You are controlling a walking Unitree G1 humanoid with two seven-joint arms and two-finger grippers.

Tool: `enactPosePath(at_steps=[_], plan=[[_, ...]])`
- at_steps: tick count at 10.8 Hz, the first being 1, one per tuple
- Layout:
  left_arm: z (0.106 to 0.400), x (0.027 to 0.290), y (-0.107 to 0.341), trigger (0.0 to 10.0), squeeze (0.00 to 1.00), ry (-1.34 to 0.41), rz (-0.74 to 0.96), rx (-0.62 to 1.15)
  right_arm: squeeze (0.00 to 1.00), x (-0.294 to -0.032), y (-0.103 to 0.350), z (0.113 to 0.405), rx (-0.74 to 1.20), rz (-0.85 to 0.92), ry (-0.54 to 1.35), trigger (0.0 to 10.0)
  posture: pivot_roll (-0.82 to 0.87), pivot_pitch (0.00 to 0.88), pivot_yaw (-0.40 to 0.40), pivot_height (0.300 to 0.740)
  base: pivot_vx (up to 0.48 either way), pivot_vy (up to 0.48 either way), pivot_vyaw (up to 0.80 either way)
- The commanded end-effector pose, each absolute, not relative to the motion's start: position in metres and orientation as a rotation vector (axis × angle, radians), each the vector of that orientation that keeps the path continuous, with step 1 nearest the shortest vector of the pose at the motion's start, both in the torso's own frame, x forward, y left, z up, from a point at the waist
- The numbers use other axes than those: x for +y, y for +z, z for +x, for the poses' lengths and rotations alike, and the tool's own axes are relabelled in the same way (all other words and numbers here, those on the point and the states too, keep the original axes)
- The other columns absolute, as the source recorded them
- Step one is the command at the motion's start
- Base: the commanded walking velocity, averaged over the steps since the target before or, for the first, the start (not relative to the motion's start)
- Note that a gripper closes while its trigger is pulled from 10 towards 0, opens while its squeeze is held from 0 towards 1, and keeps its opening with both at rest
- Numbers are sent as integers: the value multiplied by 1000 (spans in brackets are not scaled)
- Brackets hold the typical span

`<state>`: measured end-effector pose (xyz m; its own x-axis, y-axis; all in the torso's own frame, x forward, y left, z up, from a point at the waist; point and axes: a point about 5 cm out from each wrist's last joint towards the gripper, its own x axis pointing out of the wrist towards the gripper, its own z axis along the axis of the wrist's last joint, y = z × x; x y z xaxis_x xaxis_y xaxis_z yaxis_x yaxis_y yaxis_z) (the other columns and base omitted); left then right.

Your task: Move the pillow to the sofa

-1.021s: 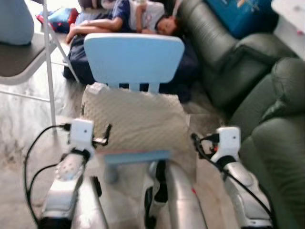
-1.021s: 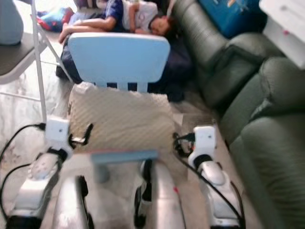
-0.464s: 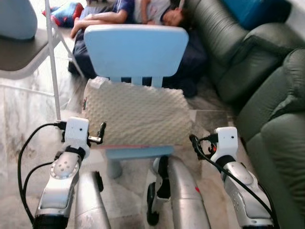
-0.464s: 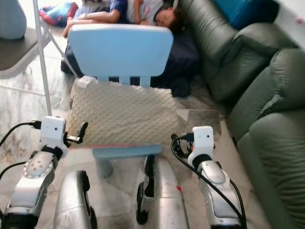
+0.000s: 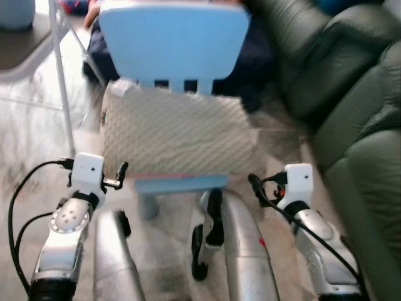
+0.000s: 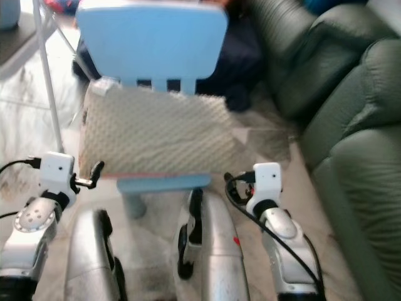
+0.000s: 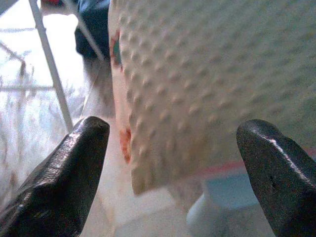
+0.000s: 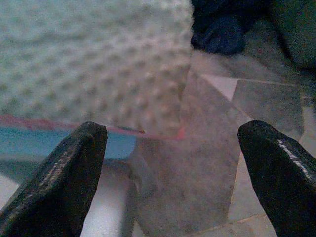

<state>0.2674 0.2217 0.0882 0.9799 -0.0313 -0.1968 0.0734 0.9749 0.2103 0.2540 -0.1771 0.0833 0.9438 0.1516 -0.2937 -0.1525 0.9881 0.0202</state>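
Pillow (image 5: 175, 138): cream, dimpled cover, lies flat on the seat of a small light-blue chair (image 5: 172, 41), its rear edge against the slats under the backrest. Front edge stops slightly short of the seat's; a thin red trim line runs along that edge.

Left gripper (image 7: 170, 163): fingers (image 7: 64, 173) spread wide apart, holding nothing. It sits just short of the pillow's front left corner, which lies between the fingertips in the left wrist view, not touching. In the head views the left wrist is low, beside the chair's front left corner.

Right gripper (image 8: 173, 163): fingers (image 8: 276, 168) also spread wide, empty. It faces the pillow's front right corner and the blue seat edge below it; corner near, contact not seen. Right wrist is low, off the chair's front right corner.

Sofa (image 5: 351, 106): dark green, cushioned, along the robot's right, close to the chair.

Behind the chair: a dark navy mass (image 5: 257, 56) on the floor. White metal stand leg (image 5: 61, 69) at far left. Floor (image 5: 25, 132): pale marbled tile.
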Motion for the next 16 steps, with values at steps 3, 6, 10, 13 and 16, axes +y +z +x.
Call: enactPosePath(at_steps=[3,6,10,13,16], plan=[[271,225,98,10000,0,-29,205,170,0,-177,87,262,302,11,177,10000,-20,358,-124,473,0,0,0],[296,223,107,10000,0,-1,213,143,0,-174,100,300,282,-20,240,10000,-26,371,-125,473,0,0,0],[345,211,126,10000,0,2,198,86,0,-147,118,352,235,-46,343,10000,-24,380,-125,473,0,0,0],[364,198,123,10000,0,-70,152,159,0,-131,120,372,247,-54,334,10000,-19,381,-120,473,0,0,0],[355,182,78,10000,0,-176,130,394,0,-117,109,377,336,-111,258,10000,-21,378,-128,473,0,0,0]])
